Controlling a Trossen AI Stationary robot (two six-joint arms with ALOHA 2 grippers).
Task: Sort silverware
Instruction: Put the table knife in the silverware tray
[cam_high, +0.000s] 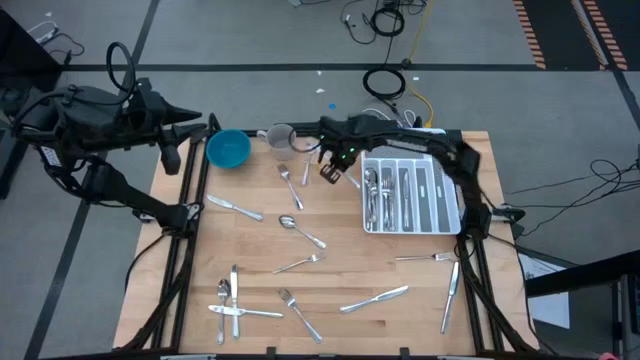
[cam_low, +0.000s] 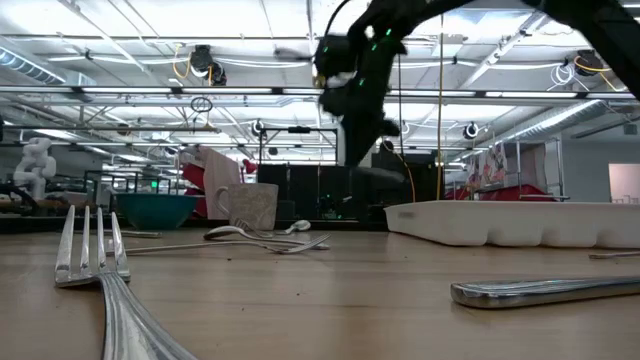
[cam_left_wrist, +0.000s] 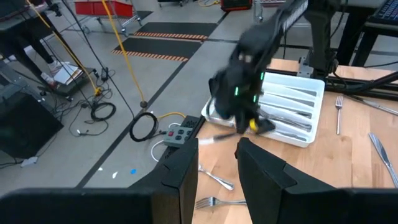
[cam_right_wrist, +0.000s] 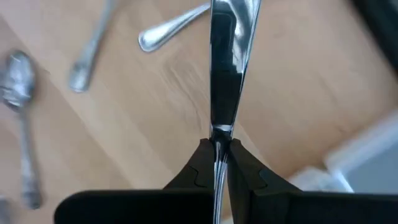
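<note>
While the right gripper (cam_right_wrist: 216, 163) hangs above the table just off the white compartmented plastic tray (cam_high: 448, 218), its two dark fingers are pinched tight on a slim, shiny silver-coloured metal knife (cam_right_wrist: 227, 68), whose blade runs straight out from the fingertips in the right wrist view. That puts the work in the carrying step: one piece is lifted clear of the light wooden table (cam_high: 350, 265) and is on its way to a slot.

The tray already holds several pieces lying lengthwise in its compartments; which slot has which kind I cannot tell. Most of the silverware (cam_high: 290, 222) is unsorted, scattered over the table: a spoon and fork near the middle, a cluster of pieces at the near-left corner, a table knife (cam_high: 374, 299) toward the near edge, and a few more beside the tray's near-right side. A round blue bowl (cam_high: 229, 149) and a small grey cup (cam_high: 281, 137) stand at the far edge.

The left gripper (cam_left_wrist: 217, 168) waits off the table's far-left corner, fingers partly apart and holding nothing.

My judgement is that the next move calls for swinging the held piece across the tray's rim, turning it in line with the long compartments, lowering it over the slot for its kind, and only then letting the fingers part, so it drops flat rather than bridging a divider.
</note>
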